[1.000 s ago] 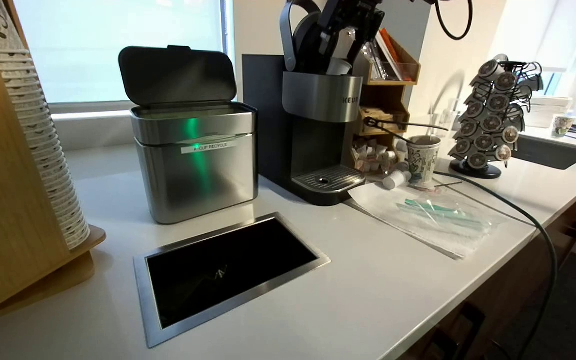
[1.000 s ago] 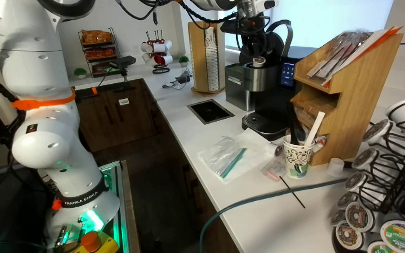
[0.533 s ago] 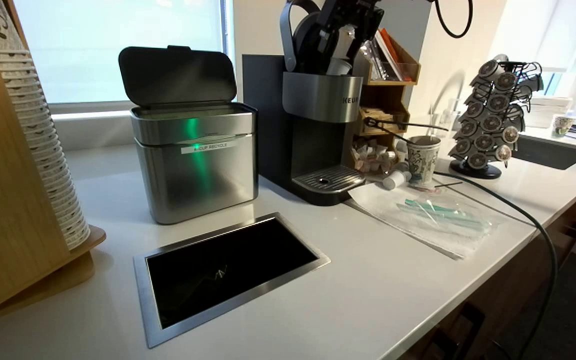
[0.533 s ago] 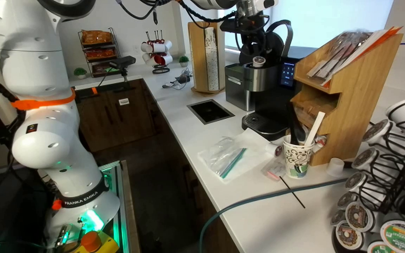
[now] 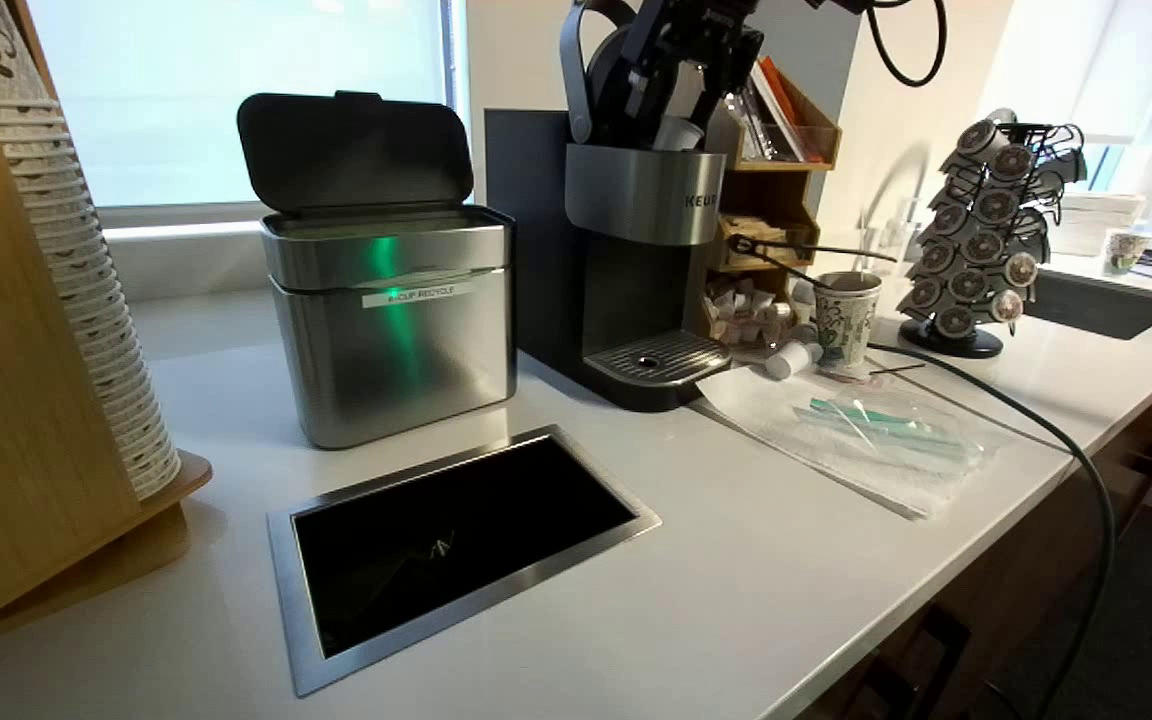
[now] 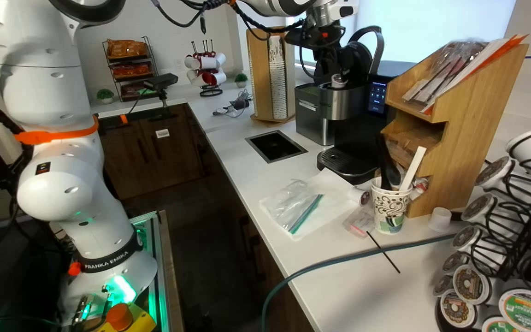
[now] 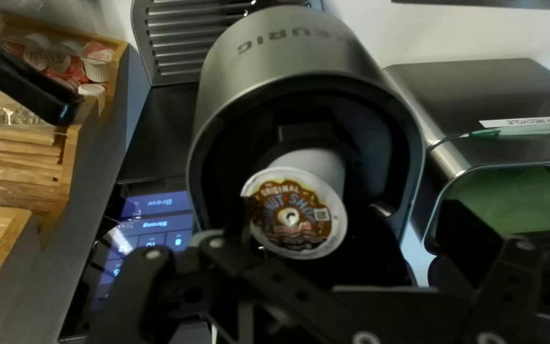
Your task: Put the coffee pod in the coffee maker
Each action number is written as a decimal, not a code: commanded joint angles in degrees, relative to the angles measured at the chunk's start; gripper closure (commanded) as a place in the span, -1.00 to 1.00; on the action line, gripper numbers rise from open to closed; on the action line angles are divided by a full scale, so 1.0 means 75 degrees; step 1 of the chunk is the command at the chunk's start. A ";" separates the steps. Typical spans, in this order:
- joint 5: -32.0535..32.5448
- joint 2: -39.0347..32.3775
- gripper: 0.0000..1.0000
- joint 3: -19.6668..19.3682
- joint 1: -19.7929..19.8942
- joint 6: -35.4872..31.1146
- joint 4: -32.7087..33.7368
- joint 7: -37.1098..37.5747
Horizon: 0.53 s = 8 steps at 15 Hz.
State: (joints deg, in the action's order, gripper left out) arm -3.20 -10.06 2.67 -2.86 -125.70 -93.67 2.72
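The coffee maker (image 5: pixel 641 195) is tall and black with a silver-grey band; it also shows in an exterior view (image 6: pixel 346 103) and the wrist view (image 7: pixel 287 55). Its lid is raised and its top is open. The white coffee pod (image 7: pixel 299 215), with a brown printed lid, sits tilted in that opening. It shows above the band's rim in both exterior views (image 5: pixel 677 134) (image 6: pixel 338 82). My gripper (image 7: pixel 351 220) is over the opening with its fingers wide apart. The left finger in the wrist view overlaps the pod's edge; the right one is well away. Contact cannot be told.
A brushed-steel container (image 5: pixel 396 340) with its lid up stands beside the coffee maker. A wooden organizer (image 6: pixel 468 124) is on its other side. A paper cup (image 6: pixel 391 207), a pod rack (image 5: pixel 976 230) and a plastic bag (image 6: pixel 293 203) are on the counter.
The wrist and gripper have shifted slightly left and turned a little in an exterior view. The pod's lid shows less there, and the pod sits slightly lower.
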 commanded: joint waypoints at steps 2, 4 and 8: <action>0.0009 0.0326 -1.00 0.0008 -0.0083 -0.0297 -0.0551 0.0462; -0.0064 0.0366 -1.00 0.0039 -0.0087 -0.0584 -0.0622 0.0379; -0.0774 0.0295 -1.00 0.0175 -0.0017 -0.0844 -0.0644 -0.0006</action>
State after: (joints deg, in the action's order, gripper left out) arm -4.72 -8.87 3.22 -3.31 -130.11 -96.29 4.43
